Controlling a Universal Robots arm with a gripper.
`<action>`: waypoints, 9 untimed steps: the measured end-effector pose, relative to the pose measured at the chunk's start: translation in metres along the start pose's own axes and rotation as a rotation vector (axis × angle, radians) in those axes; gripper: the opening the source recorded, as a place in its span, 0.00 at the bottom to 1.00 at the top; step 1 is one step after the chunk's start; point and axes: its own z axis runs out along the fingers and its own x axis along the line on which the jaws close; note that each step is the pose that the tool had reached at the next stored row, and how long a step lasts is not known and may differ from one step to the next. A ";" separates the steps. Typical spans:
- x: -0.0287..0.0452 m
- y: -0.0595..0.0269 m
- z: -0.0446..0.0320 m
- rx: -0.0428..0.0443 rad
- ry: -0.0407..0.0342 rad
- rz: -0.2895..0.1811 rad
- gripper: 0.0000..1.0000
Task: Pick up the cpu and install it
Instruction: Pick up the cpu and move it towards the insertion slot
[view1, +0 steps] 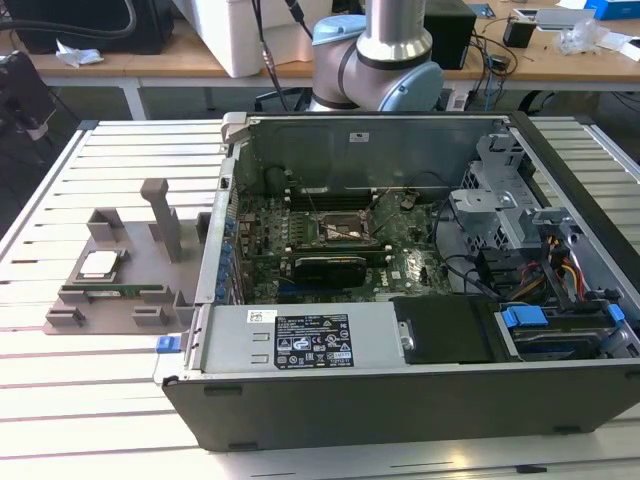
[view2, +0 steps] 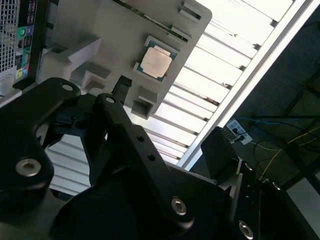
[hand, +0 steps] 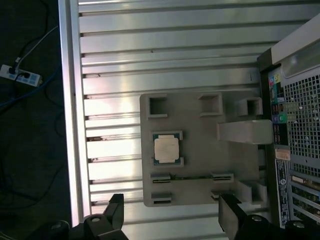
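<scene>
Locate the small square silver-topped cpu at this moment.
The cpu lies in a pocket of the grey plastic holder tray on the slatted table, at the exterior view's left, beside the open computer case.

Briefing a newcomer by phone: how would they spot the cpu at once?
On the exterior view's left of the open computer case, a grey holder tray lies on the slatted table. The cpu sits on that tray: a flat square chip with a shiny silver top, unlike the long narrow green memory stick beside it.

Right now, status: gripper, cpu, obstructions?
Black two-finger gripper open, empty. Square silver-topped cpu sits in grey plastic tray, untouched. Nothing covering it.
</scene>
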 end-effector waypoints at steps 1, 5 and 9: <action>0.0000 0.0000 0.0012 0.0004 0.0008 0.000 0.84; -0.0001 -0.0001 0.0044 0.0005 0.0009 0.000 0.84; 0.0000 -0.0002 0.0075 0.0005 0.0009 0.000 0.84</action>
